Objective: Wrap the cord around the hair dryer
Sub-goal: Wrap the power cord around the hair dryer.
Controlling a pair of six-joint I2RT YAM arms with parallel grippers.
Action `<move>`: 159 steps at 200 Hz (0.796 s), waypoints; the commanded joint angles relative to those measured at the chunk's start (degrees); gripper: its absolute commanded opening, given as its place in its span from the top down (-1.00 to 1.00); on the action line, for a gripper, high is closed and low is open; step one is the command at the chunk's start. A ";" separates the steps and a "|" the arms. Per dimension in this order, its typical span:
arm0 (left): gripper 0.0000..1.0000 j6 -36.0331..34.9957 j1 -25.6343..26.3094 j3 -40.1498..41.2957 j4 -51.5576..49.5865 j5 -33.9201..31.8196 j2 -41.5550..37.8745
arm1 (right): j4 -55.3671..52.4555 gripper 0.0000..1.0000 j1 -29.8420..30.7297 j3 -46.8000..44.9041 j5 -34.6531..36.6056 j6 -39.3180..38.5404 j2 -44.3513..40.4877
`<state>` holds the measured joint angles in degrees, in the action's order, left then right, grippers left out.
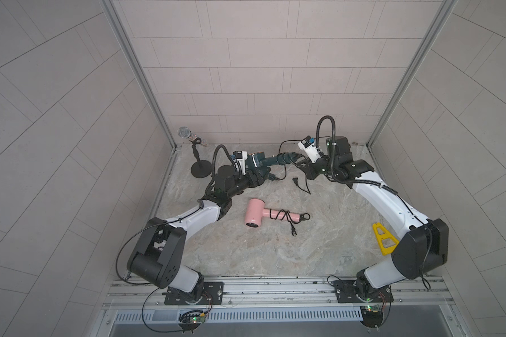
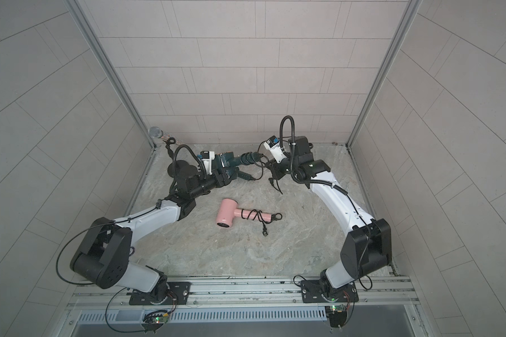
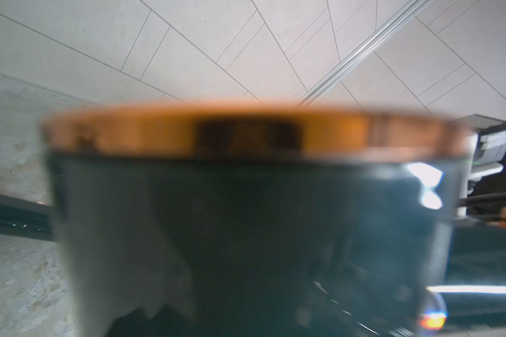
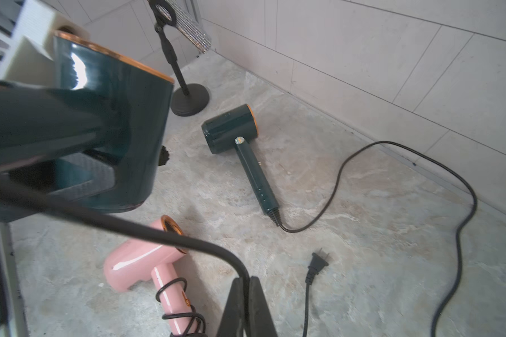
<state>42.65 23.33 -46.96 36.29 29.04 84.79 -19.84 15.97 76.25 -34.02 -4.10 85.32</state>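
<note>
Near the tiled back wall [image 1: 260, 116], left gripper [image 1: 256, 170] clamps the dark green hair dryer [image 1: 272, 161] by its head, aloft, seemingly so right gripper [image 4: 247, 284], pinched shut on its cord [image 4: 129, 229], can wind freely

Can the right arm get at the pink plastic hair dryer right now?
Probably not yet: the right gripper is shut on a black power cord. Otherwise the way looks free; only a loose black plug lies before the pink plastic hair dryer.
</note>
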 commanded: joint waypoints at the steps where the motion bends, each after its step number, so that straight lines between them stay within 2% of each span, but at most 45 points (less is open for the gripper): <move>1: 1.00 -5.57 0.65 -6.76 -4.09 -5.88 -8.69 | 7.50 1.00 -1.20 -5.93 -4.73 5.15 -1.34; 12: 1.00 -12.74 2.06 -10.66 -18.49 -13.97 -12.58 | 8.79 1.00 -1.21 -7.69 -6.16 6.08 -1.92; 25: 1.00 -15.69 2.45 -15.88 -32.80 -22.08 -14.67 | 11.20 1.00 -1.20 -9.69 -7.92 7.73 -2.39; 47: 1.00 -17.25 2.42 -21.27 -45.07 -31.01 -15.67 | 17.66 1.00 -1.20 -13.91 -11.23 12.42 -2.89; 64: 1.00 -17.90 2.46 -21.92 -46.69 -32.97 -16.47 | 21.44 1.00 -1.17 -16.39 -12.70 15.37 -3.53; 79: 1.00 -18.41 2.72 -22.65 -47.77 -33.05 -16.94 | 21.73 0.88 -1.12 -17.11 -13.50 15.78 -4.22; 125: 1.00 -21.71 3.40 -30.20 -54.66 -31.51 -17.81 | 19.35 0.36 -2.31 -16.58 -13.13 13.79 -6.45; 159: 1.00 -24.16 3.30 -35.11 -58.99 -32.54 -17.47 | 19.20 -0.06 -5.89 -17.46 -15.37 14.65 -7.31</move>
<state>20.84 26.46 -77.89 -22.04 -1.96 69.47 -0.69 12.56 59.29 -47.48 9.85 80.34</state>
